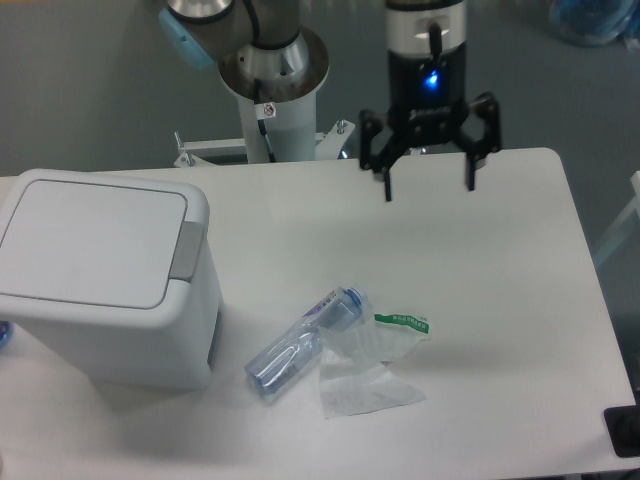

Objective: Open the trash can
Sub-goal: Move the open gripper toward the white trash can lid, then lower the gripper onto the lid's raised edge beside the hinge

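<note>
White plastic and shut tight, the trash can stands at the table's left edge, its flat lid down and the grey push-button strip facing right, seemingly the spot a press must reach. Right of it lie a clear bottle and crumpled wrapping, low and out of the path, while the gripper hangs over the far edge, well apart from the can, fingers spread and holding nothing.
</note>
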